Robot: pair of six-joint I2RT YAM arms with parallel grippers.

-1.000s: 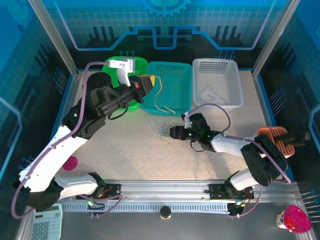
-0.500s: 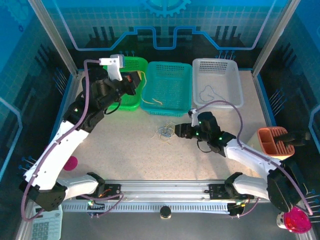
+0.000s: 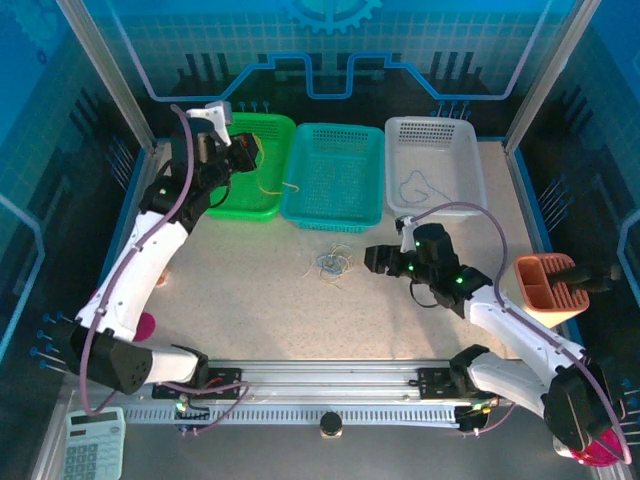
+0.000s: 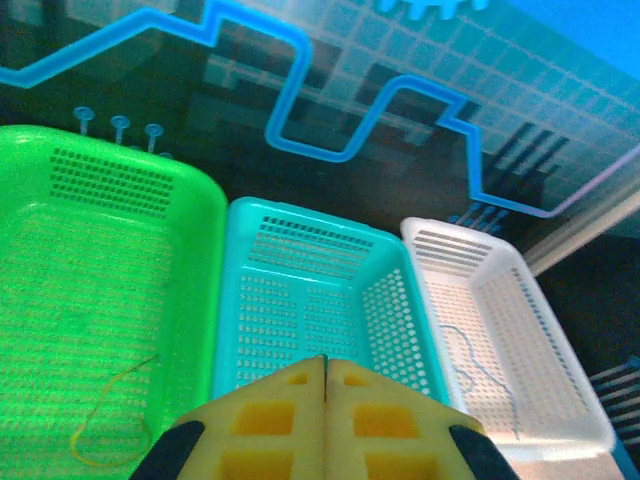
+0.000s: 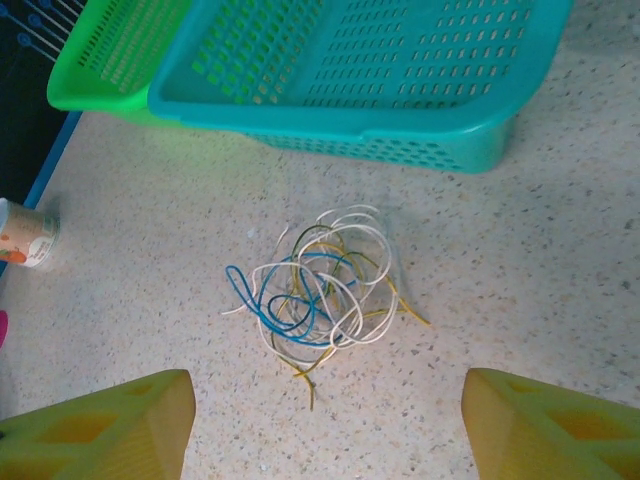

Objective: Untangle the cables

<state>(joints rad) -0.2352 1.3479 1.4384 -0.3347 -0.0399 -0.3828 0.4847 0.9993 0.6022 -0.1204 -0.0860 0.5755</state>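
The cables (image 3: 330,264) lie in a loose tangle (image 5: 315,290) of whitish, blue and yellow-tan strands on the speckled table in front of the teal basket (image 3: 335,216). My right gripper (image 3: 376,260) hovers just right of the tangle, and its jaws (image 5: 325,430) are open wide with nothing between them. My left gripper (image 3: 247,153) is shut above the green basket (image 3: 232,207), and a thin strand shows in the seam of its tips (image 4: 325,360). A yellow cable (image 3: 270,186) dangles from it and curls into the green basket (image 4: 110,420). One blue cable (image 3: 425,188) lies in the white basket (image 3: 470,165).
The three baskets stand side by side along the back. An orange holder (image 3: 548,280) sits at the right edge, beside my right arm. A calculator (image 3: 95,450), a pink disc (image 3: 143,325) and a pink object (image 3: 590,440) lie near the front. A small cup (image 5: 25,235) stands left of the tangle.
My left gripper has carried the yellow cable leftward from the teal basket to above the green one. My right gripper has drawn back to the right of the tangle and opened wider.
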